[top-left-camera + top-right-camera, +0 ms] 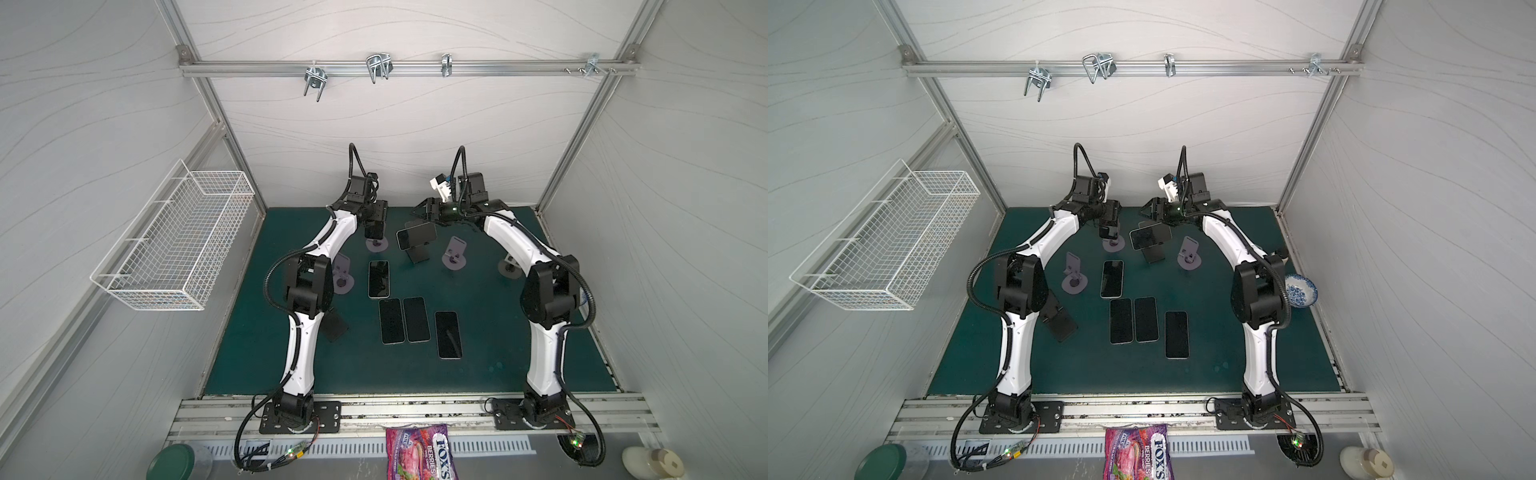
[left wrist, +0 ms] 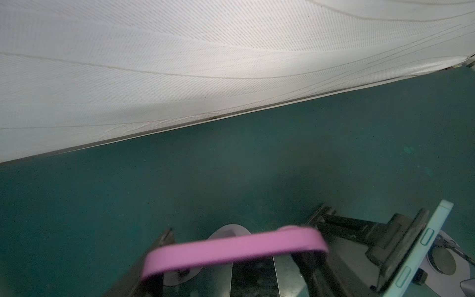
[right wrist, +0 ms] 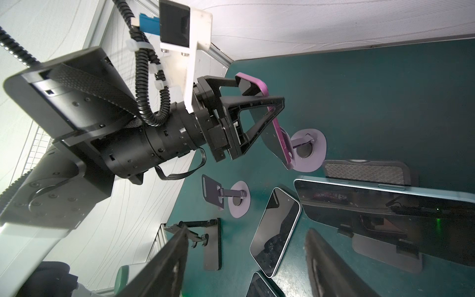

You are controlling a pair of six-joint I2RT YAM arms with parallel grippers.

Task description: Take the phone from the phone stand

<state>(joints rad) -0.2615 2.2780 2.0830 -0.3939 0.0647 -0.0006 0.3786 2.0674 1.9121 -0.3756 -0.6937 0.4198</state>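
**A:** In both top views our left pincer (image 1: 375, 232) sits over the lilac stand (image 1: 377, 245), near the far edge of the bench (image 1: 291, 365), left of middle. Have we got a grip?

**B:** From above we can't tell, because the pincer hides what it's on. Our right pincer (image 1: 420, 211) hovers just beside it, over the blue phone (image 1: 416, 237) on its black stand (image 1: 419, 261). A wide swing could knock those over, or bump one arm against the other.

**A:** What about the left wrist view?

**B:** We get only the top edge of the pink phone (image 2: 235, 250), blurred, spanning from finger to finger. We look clamped on its long sides, but the contact points are cut off.

**A:** And the right wrist view?

**B:** There the left pincer pinches the phone high up while it leans on the lilac stand. We can't make out whether its lower edge sits in the lip. If the lip catches, we think the light stand may lift or tip. The smooth case could also slip. Our right pincer's fingers are spread and empty, and only partly in frame.
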